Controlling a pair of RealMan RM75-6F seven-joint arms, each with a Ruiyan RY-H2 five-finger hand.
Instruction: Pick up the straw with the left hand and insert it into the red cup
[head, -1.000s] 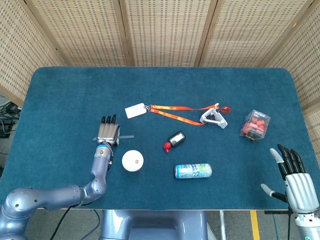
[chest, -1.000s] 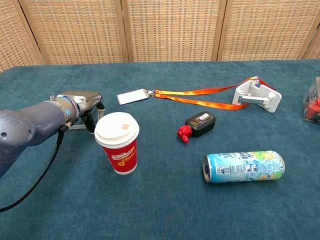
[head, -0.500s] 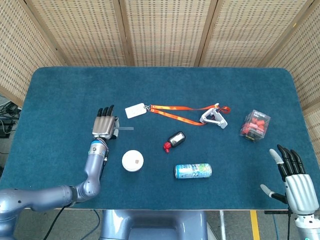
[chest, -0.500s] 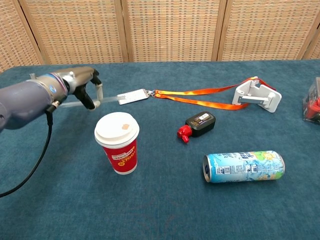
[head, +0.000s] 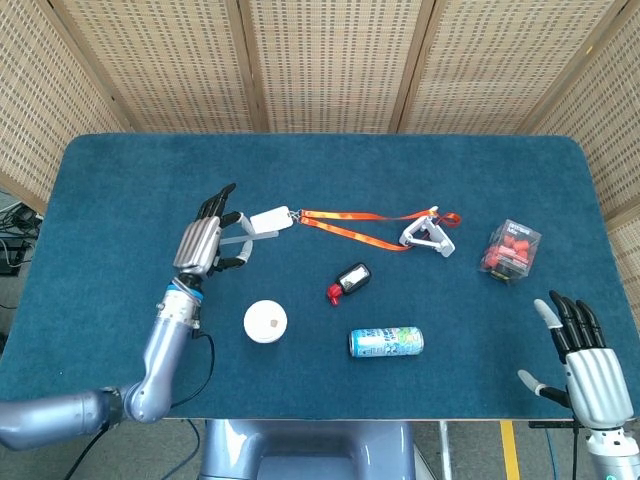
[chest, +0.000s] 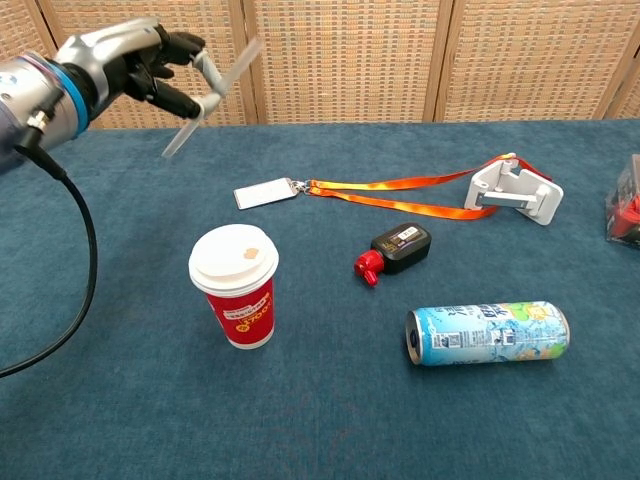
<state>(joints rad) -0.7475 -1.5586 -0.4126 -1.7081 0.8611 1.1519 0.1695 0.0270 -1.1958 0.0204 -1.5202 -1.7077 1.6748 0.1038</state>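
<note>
The left hand (chest: 140, 68) pinches the clear straw (chest: 212, 95) between thumb and fingers (head: 228, 216), the straw slanting out past the fingertips on both sides, raised well above the blue table (head: 120, 200). The red cup (chest: 236, 287), white lid on, stands upright below and nearer to me than those fingers, well apart from the straw, with a white card (head: 269, 220) on an orange lanyard (head: 350, 224) just beyond the fingertips. At the table's near edge, the right hand (head: 585, 360) holds nothing, fingers extended and slightly apart.

no legible text; red cup (chest: 239, 300) label, can (chest: 487, 333) print too small.
</note>
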